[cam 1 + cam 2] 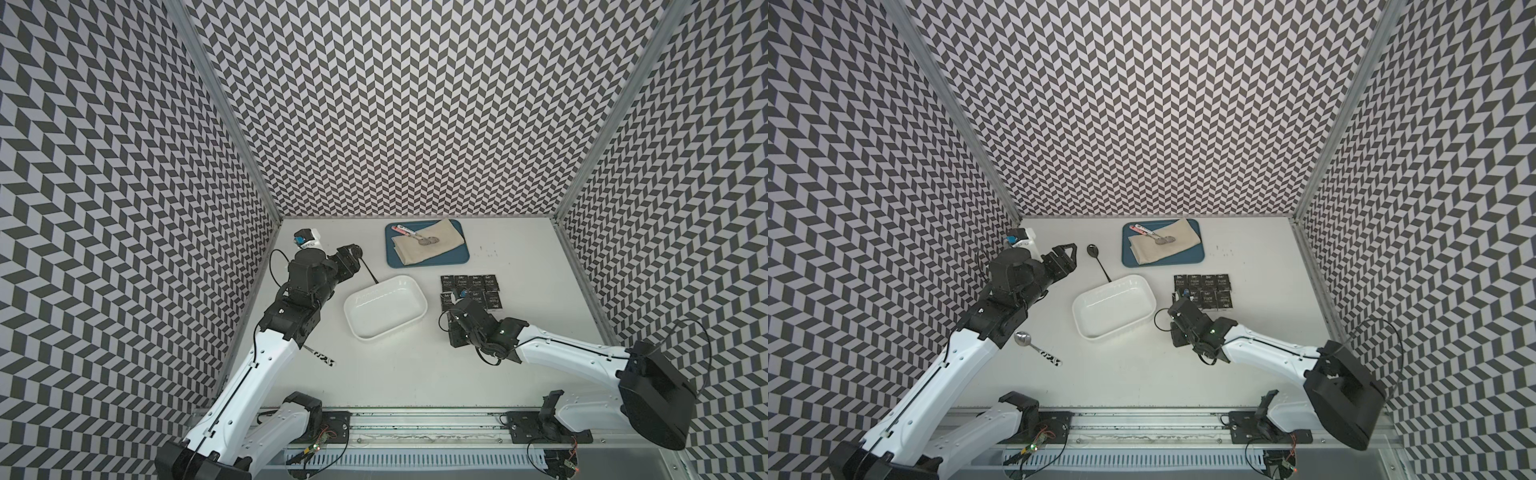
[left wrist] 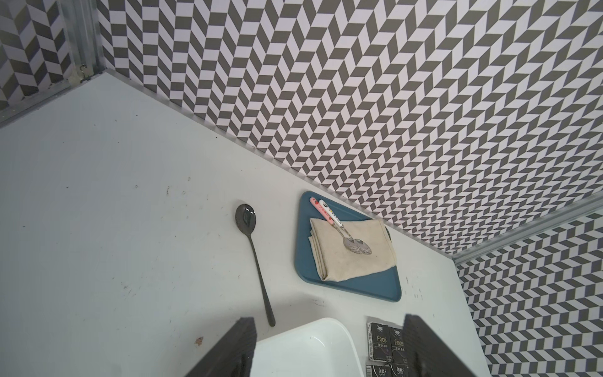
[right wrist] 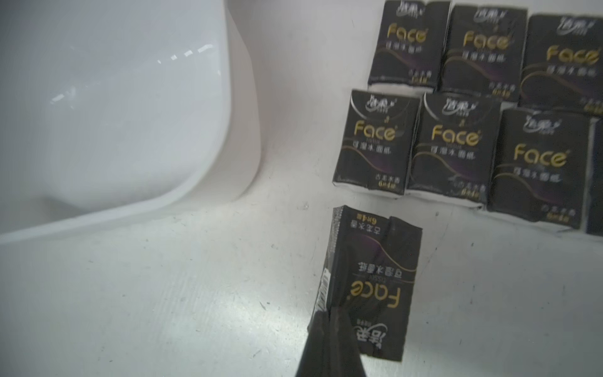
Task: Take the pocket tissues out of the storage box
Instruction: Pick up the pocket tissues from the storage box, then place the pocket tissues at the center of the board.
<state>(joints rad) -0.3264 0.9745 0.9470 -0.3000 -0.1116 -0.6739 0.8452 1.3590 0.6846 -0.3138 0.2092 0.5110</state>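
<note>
I am holding the last packet (image 3: 375, 261) by one end, my right fingers (image 3: 331, 321) pinched together on it, hanging it low over the tabletop (image 3: 163, 293); I cannot tell whether it is touching. The box (image 1: 384, 309) is lying empty off to one side of these fingers, so I judge I am finishing the final placing. Ahead of the fingertips the other packets (image 3: 456, 143) are lying in two rows. I am counting eight, four to a row, though my wrist is hiding part of the near row in both top views; mine is making nine. Next, I think, I am needing to lower it beside the near row, spread the fingers and lift off without nudging the rows. My left fingers (image 1: 1068, 251) are standing apart, gripping nothing. Also: one box, one tray (image 2: 359, 287), one cloth (image 2: 352, 261), two spoons (image 2: 355, 244) on it, a black spoon (image 1: 1098, 262) just beyond the left fingers, and a patterned spoon (image 1: 1038, 351) well behind them.
</note>
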